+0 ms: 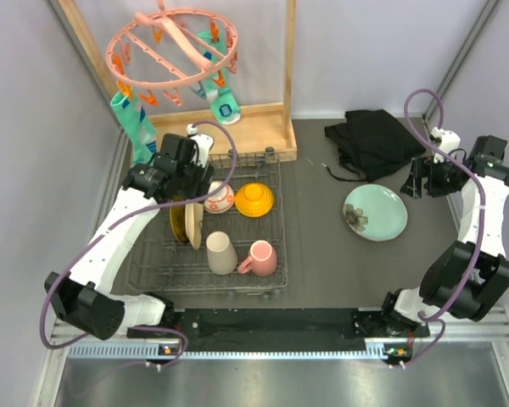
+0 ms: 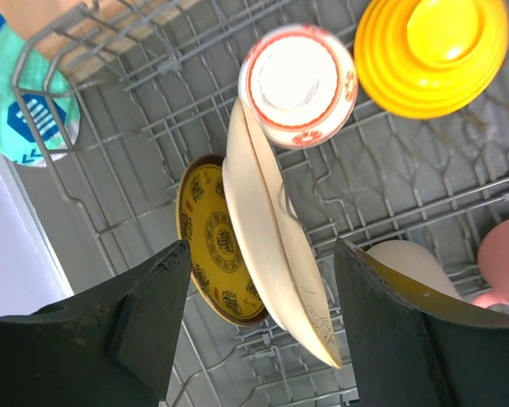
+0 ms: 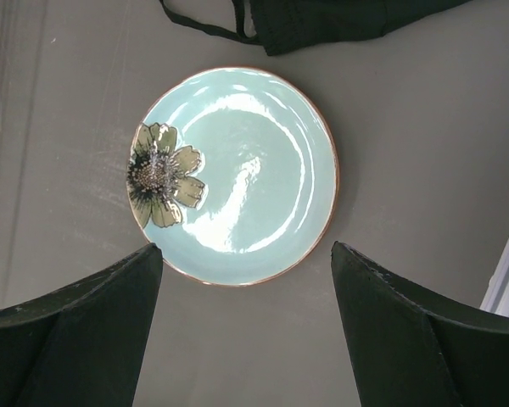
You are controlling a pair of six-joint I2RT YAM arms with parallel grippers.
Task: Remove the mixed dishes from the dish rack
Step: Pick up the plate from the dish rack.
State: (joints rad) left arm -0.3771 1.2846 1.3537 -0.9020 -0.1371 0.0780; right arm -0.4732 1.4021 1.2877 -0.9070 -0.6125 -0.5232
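Observation:
The dark grey wire dish rack holds a cream plate and a small yellow patterned plate standing on edge, a red-white bowl, an orange bowl, a beige cup and a pink mug. My left gripper is open above the standing plates; the cream plate and yellow plate lie below its fingers. The pale green flower plate lies flat on the table, outside the rack. My right gripper is open and empty above the plate.
A wooden frame with a pink peg hanger and teal socks stands behind the rack. A black cloth lies at the back right, also seen in the right wrist view.

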